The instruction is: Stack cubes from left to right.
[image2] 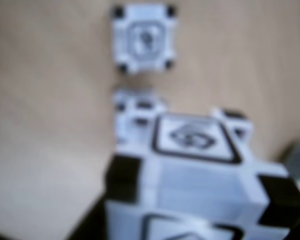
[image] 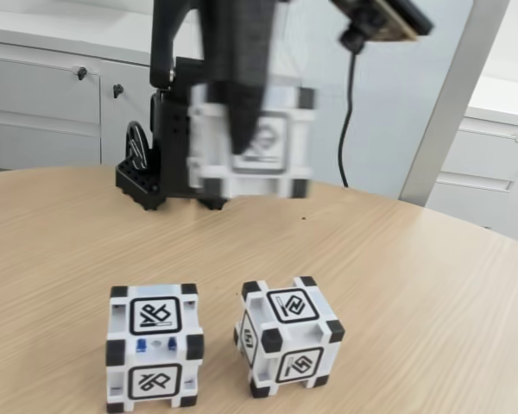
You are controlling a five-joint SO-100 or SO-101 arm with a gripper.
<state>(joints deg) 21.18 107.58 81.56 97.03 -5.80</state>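
White plastic, black at the corners: one cube (image: 250,142) hangs blurred in the upper middle of the fixed view, clamped by the black pincer (image: 242,129), well above the wooden surface (image: 414,285). Two matching cubes sit apart at the bottom, one lower left (image: 154,347), one lower centre (image: 288,335). The carry step seems underway; next the held cube needs lining up squarely over one resting cube. Each face bears a black-framed square glyph.

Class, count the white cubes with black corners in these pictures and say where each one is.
3. One cube is held up in the gripper; the left cube and right cube sit apart on the table.
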